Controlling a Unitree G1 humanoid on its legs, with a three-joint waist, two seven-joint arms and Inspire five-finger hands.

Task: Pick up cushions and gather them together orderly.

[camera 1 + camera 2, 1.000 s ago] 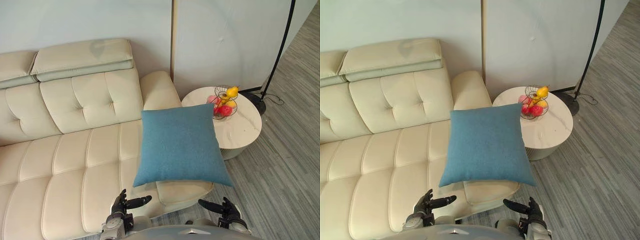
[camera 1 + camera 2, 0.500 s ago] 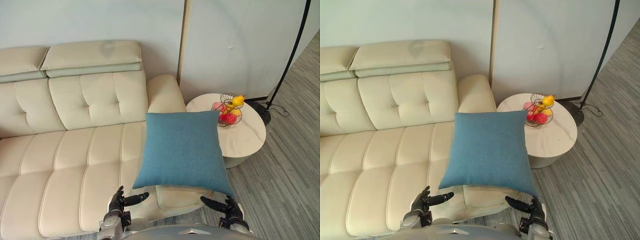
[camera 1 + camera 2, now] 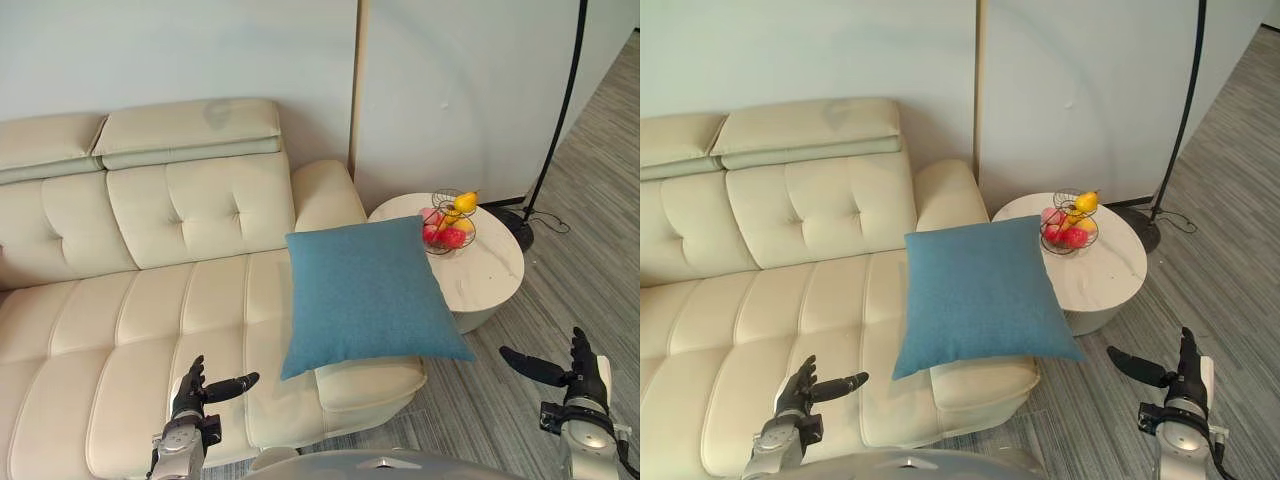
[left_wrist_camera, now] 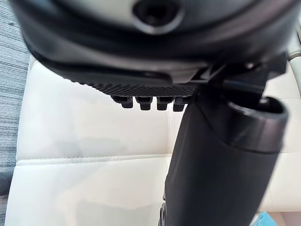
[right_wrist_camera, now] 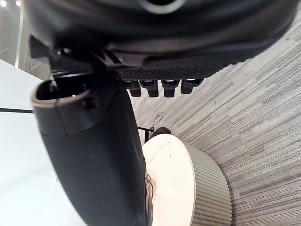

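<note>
Our left hand (image 3: 190, 392) hovers over the sofa's (image 3: 120, 330) front edge and our right hand (image 3: 582, 380) above the floor (image 3: 560, 300), both with fingers straight and holding nothing. The blue cushion (image 3: 370, 295) lies ahead between them on the sofa's end, one corner overhanging towards the side table (image 3: 495, 270).

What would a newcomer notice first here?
The blue cushion stands out most, lying on the right end of the cream sofa. Beside it, a round white table carries a wire basket of bright fruit. Low in the view, the robot's left hand and right hand are open, apart from the cushion.
</note>
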